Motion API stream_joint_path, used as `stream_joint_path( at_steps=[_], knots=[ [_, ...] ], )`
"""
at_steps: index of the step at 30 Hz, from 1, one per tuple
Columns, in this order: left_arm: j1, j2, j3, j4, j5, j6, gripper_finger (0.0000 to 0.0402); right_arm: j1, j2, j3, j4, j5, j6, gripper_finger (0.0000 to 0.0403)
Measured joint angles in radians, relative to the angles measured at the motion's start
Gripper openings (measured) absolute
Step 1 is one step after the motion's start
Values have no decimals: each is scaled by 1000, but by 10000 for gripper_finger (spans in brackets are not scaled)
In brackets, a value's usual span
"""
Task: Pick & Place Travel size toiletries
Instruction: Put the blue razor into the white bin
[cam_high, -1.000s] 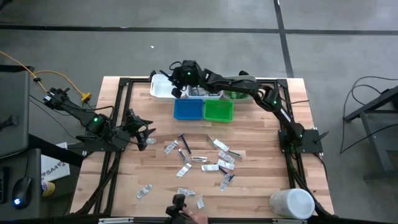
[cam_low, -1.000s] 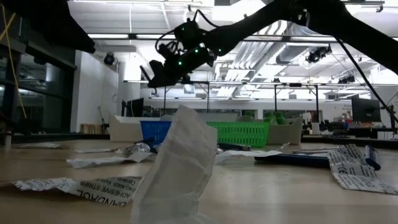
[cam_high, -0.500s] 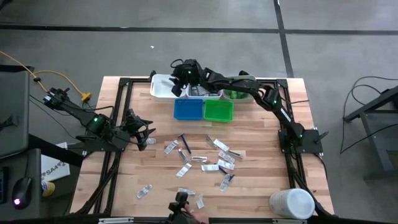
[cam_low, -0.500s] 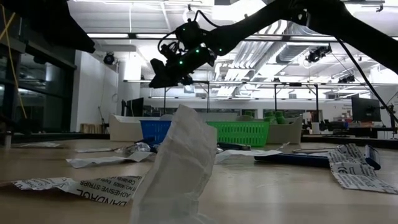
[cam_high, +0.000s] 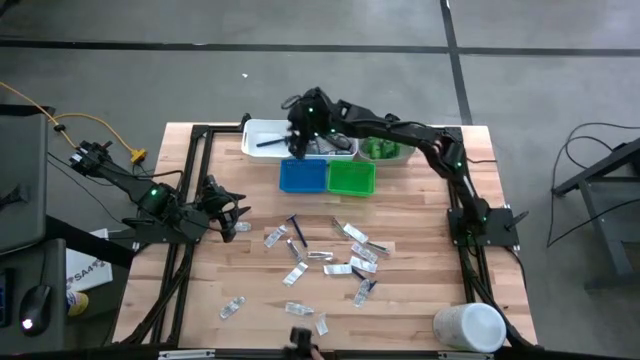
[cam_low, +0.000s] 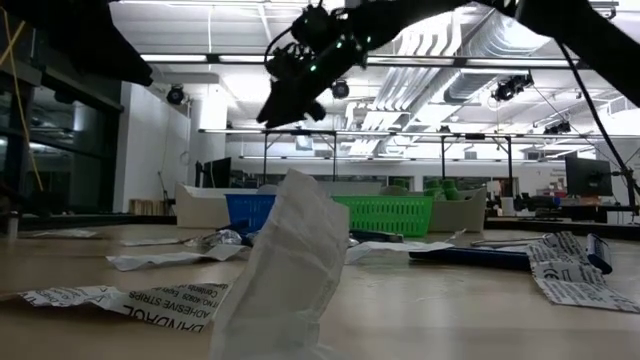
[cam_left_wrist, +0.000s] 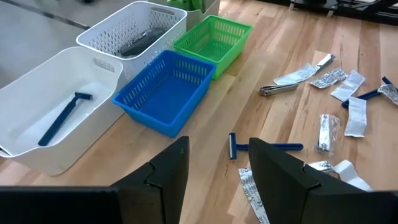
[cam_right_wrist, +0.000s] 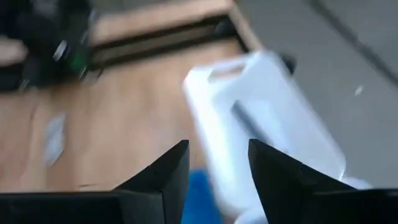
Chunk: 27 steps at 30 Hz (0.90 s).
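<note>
One blue razor (cam_left_wrist: 64, 117) lies in the white bin (cam_left_wrist: 37, 152), below the right hand (cam_high: 297, 143).

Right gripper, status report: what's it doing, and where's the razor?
Right gripper open, empty, above the white trays. Blue razor lying in the solid white bin. Left gripper open, waiting at table's left. More toiletries scattered mid-table.

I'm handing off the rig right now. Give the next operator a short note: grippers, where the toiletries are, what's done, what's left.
Right gripper: open, empty, above the white bin.
Left gripper: open, empty, raised at the table's left side.
Done: one blue razor lies in the white bin; dark items sit in the white basket.
Blue basket and green basket look empty.
Left: a second razor and the scattered packets mid-table.
</note>
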Motion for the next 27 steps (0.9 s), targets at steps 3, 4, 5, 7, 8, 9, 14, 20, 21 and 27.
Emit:
stream_joint_path(
  at_steps=[3,4,5,7,8,9,14,20,21,27],
  knots=[
    [0,0,1,1,0,-1,166,25,-40,-3,-160,-8,-32,150],
    [0,0,1,1,2,-4,166,37,-52,-4,-205,-5,-41,146],
    [0,0,1,1,6,-4,166,49,-62,-4,-220,2,-50,143],
    [0,0,1,1,11,-4,166,74,-84,-2,-251,18,-59,135],
    [0,0,1,3,11,-6,166,84,-93,-2,-270,20,-63,131],
    [0,0,1,3,11,-8,166,95,-100,-2,-281,26,-70,127],
    [0,0,1,-2,34,-26,166,141,-143,-12,-337,37,-78,105],
    [0,2,1,-1,64,-26,166,186,-256,-235,-281,64,-52,77],
    [0,2,1,-1,64,-26,166,193,-289,-292,-235,78,-42,71],
    [0,10,1,2,64,-22,166,250,-483,-605,10,101,26,43]
  ],
)
